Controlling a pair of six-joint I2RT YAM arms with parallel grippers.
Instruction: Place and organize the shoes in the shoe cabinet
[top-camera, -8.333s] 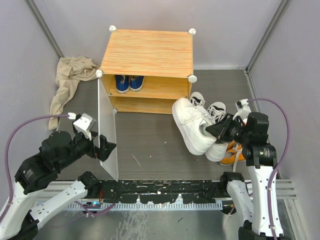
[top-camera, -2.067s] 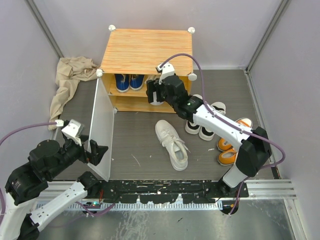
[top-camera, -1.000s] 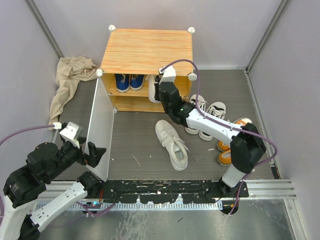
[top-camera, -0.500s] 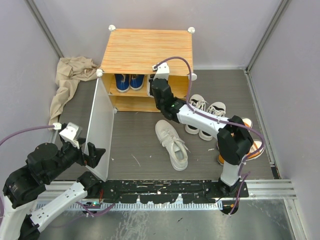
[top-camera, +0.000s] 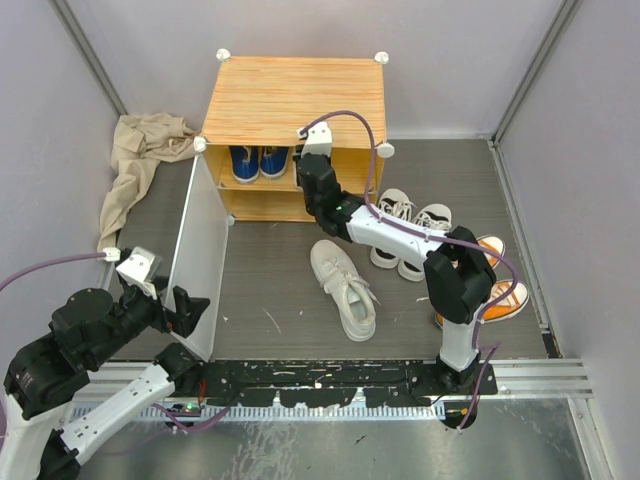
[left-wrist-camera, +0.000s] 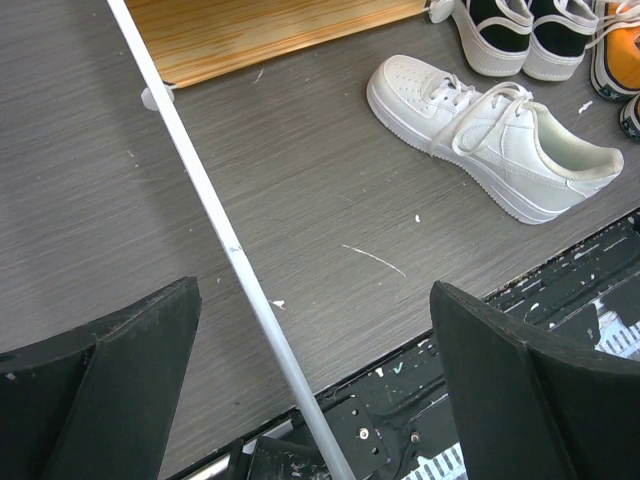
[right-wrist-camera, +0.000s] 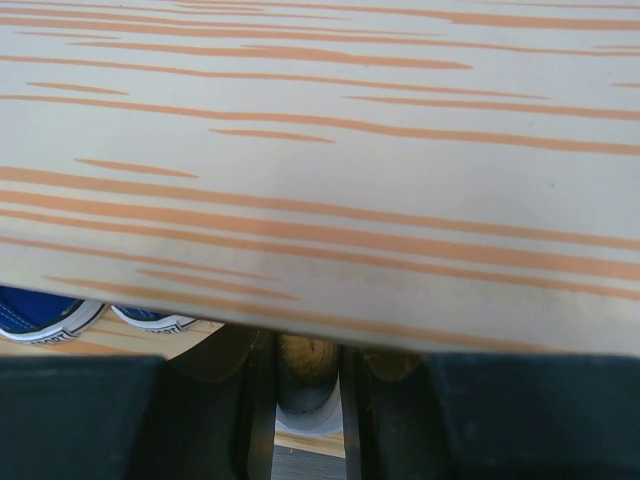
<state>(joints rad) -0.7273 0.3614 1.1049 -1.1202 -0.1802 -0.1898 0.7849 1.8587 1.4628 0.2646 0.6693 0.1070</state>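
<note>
Left jaws wide apart, door panel (left-wrist-camera: 232, 247) edge between them; right jaws narrowly parted around a pale thing (right-wrist-camera: 305, 388), grip unclear.

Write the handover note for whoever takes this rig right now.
Left gripper: open, straddling the edge of the open door.
Right gripper: in the cabinet, upper shelf, apparently shut on a white shoe beside the blue pair.
Done: blue pair shelved.
To do: release that shoe, then shelve the other white shoe, the black high-tops and the orange pair, all on the floor; close the door.
</note>
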